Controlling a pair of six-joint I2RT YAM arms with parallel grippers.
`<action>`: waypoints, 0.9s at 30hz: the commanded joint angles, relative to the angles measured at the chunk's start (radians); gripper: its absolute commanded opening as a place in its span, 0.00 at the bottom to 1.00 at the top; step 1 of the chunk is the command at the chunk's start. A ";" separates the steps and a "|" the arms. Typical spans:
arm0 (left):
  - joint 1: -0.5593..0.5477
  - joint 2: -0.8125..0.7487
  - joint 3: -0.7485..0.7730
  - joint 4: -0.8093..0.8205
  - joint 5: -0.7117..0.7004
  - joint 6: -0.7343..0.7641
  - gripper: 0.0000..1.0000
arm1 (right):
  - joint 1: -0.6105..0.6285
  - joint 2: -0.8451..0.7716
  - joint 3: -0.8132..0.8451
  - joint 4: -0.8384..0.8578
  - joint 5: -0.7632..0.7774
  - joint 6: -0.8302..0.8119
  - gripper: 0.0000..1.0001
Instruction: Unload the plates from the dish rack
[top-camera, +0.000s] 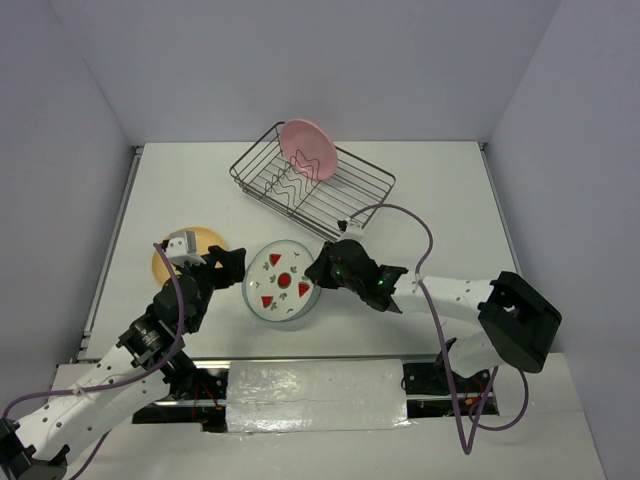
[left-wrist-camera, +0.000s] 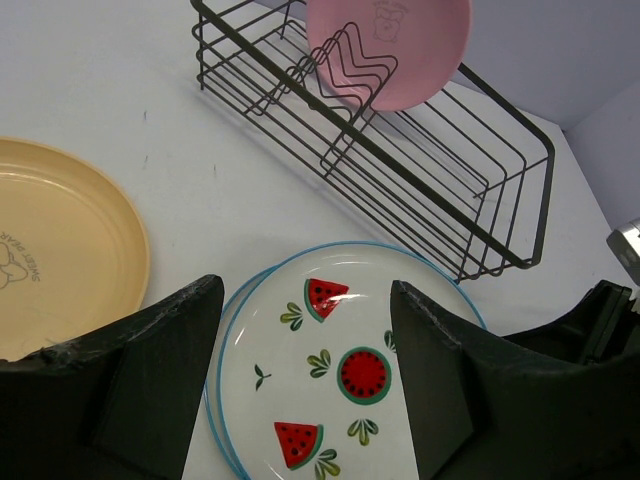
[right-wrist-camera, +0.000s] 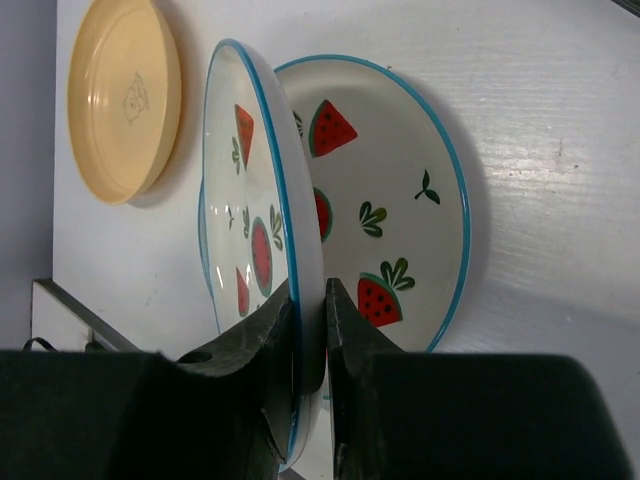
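On the bench (top-camera: 450, 200): tan plate (left-wrist-camera: 60, 250), 1 fruit plate (right-wrist-camera: 400, 200). The right gripper (right-wrist-camera: 308, 330) pinches the 2nd fruit plate (right-wrist-camera: 250, 200); pink plate (top-camera: 308, 150) sits racked; left gripper (left-wrist-camera: 300, 300) gapes empty.

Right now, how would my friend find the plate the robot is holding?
Start at the wire dish rack at the back of the table, then look just in front of it for two watermelon plates, one over the other. You want the upper plate, pinched at its rim by the right gripper. Unlike the watermelon plate under it, it is tilted, not lying flat.
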 joint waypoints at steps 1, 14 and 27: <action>-0.004 -0.001 0.040 0.035 -0.001 0.023 0.80 | -0.008 0.007 0.011 0.147 0.013 0.055 0.23; -0.004 -0.004 0.037 0.042 0.021 0.026 0.80 | -0.014 0.141 0.132 -0.094 0.120 0.021 0.55; -0.004 0.011 0.040 0.050 0.033 0.033 0.80 | 0.001 0.202 0.207 -0.249 0.257 0.008 0.66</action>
